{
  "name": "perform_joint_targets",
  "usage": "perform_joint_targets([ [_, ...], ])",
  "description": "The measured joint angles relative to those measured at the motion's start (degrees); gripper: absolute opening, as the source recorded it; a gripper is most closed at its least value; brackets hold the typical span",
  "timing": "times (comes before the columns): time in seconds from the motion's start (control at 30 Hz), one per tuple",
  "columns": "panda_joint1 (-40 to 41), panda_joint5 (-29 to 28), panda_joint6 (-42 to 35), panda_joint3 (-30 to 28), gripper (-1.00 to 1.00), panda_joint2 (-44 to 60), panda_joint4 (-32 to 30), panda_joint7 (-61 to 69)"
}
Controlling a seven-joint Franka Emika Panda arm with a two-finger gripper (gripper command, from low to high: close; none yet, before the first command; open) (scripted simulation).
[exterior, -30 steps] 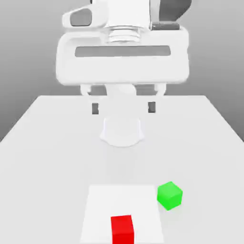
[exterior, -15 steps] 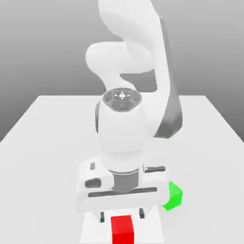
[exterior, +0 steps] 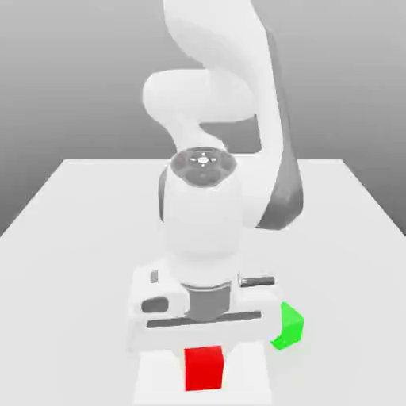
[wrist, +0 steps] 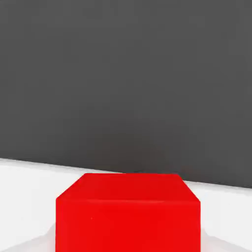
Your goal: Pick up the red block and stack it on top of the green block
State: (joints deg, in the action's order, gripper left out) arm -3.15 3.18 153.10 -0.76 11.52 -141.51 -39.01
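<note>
Red block [exterior: 204,368], a plain matte cube, low in the middle of the exterior view, held up by the gripper a little above a paler square patch [exterior: 254,381] of the white table [exterior: 71,238]. Directly under the white hand of the arm [exterior: 210,214]; upper edge of the block covered by the hand's flat body. Green block [exterior: 289,325], same matte cube shape, just to the exterior view's right of the hand, its near-left part hidden behind that body. Gripper [exterior: 204,353] closed on the red block; fingers out of sight. In the hand view, red block [wrist: 128,216] close up, low centre, cut off at the frame's lower edge, against a dark grey background.
</note>
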Motion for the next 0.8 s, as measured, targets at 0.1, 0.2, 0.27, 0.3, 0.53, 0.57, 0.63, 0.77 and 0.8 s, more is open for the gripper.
perform_joint_targets([
  [0.1,-1.56,2.52,-0.37,1.81,-1.00,-3.35,-2.77,-3.12],
  [0.2,-3.71,4.18,-0.56,3.47,-1.00,-6.63,-5.60,-7.03],
  [0.27,-5.51,4.73,-0.62,4.24,-1.00,-8.77,-7.52,-10.05],
  [0.3,-6.20,4.80,-0.65,4.65,-1.00,-9.82,-8.48,-11.71],
  [0.53,-10.57,1.66,-0.58,6.56,-1.00,-16.40,-15.30,-25.88],
  [0.57,-10.63,0.75,-0.55,7.17,-1.00,-17.21,-16.28,-28.23],
  [0.63,-10.51,-0.98,0.21,8.11,-1.00,-17.48,-17.55,-31.83],
  [0.77,-10.11,-3.60,4.91,8.14,-1.00,-12.83,-17.60,-34.45],
  [0.8,-9.64,-4.21,6.30,8.47,-1.00,-11.39,-17.55,-34.92],
])
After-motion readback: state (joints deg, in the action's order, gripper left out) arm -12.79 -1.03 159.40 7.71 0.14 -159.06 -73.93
